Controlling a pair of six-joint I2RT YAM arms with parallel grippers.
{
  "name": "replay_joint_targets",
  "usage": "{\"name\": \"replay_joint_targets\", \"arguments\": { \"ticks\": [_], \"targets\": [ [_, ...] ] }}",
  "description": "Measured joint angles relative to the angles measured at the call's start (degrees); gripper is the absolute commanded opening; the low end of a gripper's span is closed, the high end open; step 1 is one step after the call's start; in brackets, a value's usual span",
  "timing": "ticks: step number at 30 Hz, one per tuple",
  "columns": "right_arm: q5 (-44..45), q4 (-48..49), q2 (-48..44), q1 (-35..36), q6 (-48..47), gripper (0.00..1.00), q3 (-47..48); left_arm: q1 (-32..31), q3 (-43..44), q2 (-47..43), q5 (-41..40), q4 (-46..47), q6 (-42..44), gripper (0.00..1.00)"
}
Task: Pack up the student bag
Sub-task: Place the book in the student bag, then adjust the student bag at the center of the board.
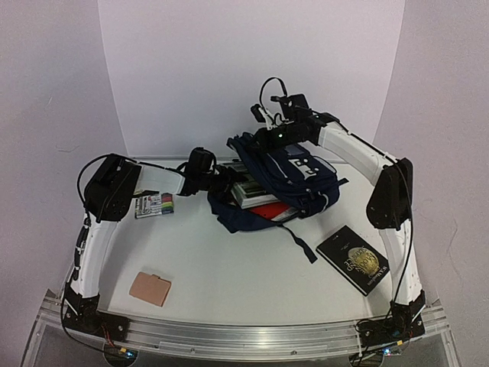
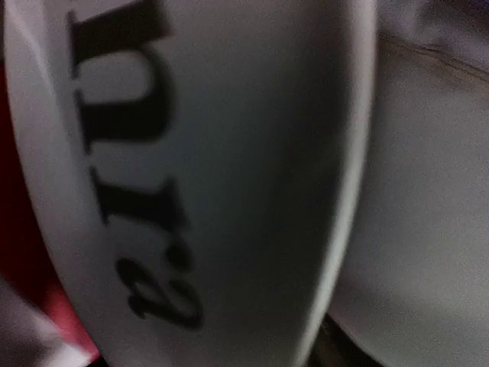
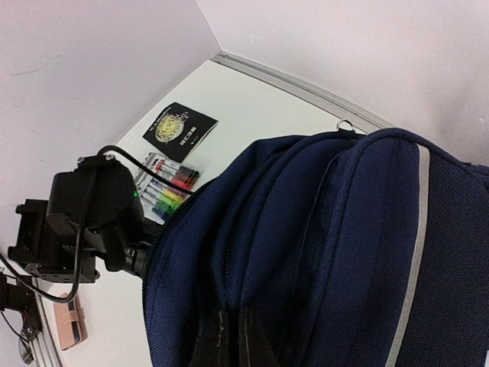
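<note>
The student bag (image 1: pixel 294 172) lies at the back of the table (image 1: pixel 229 267), mouth facing left. The right gripper (image 1: pixel 269 138), jaws closed, apparently pinches its top. The left gripper (image 1: pixel 223 180) is at the mouth, against a white book (image 2: pixel 229 183); its jaw spread cannot be told.

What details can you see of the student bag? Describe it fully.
The student bag is dark navy fabric with a white patch, a pale stripe and black straps. It lies at the table's far centre, mouth open leftward, showing books inside. The right gripper pinches its top; the left gripper reaches into its mouth.
</note>
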Motion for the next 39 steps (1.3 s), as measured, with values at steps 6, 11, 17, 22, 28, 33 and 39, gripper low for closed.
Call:
{"name": "replay_joint_targets", "arguments": {
  "ticks": [6, 11, 17, 22, 28, 33, 39],
  "targets": [
    [-2.52, 2.44, -0.39, -0.86, -0.11, 0.0, -3.45, -0.15, 10.52, -0.17, -2.48, -23.25, 11.03, 0.79],
    [-4.05, 3.71, -1.71, -1.51, -0.41, 0.0, -7.25, -0.14, 15.05, -2.88, -2.56, -36.7, 20.17, 0.87],
    [-5.99, 4.5, -2.94, -2.35, -0.29, 0.0, -9.82, 0.11, 10.67, -9.17, -1.69, -41.14, 31.13, 0.83],
    [-6.62, 5.21, -5.05, -2.54, -0.23, 0.0, -13.37, 0.22, 3.08, -16.47, -1.36, -41.85, 46.07, 0.83],
    [-7.56, 5.11, -7.51, -2.78, 0.49, 0.0, -16.74, -0.13, -2.8, -22.61, -1.46, -42.0, 69.43, 0.84],
    [-9.5, 4.85, -9.11, -2.97, 1.87, 0.0, -19.25, -3.63, -9.2, -25.89, -4.01, -40.07, 87.82, 0.83],
    [-12.39, 4.39, -9.66, -3.29, 4.81, 0.0, -20.16, -9.1, -10.37, -25.1, -5.7, -38.29, 99.79, 0.77]
  ]
}}
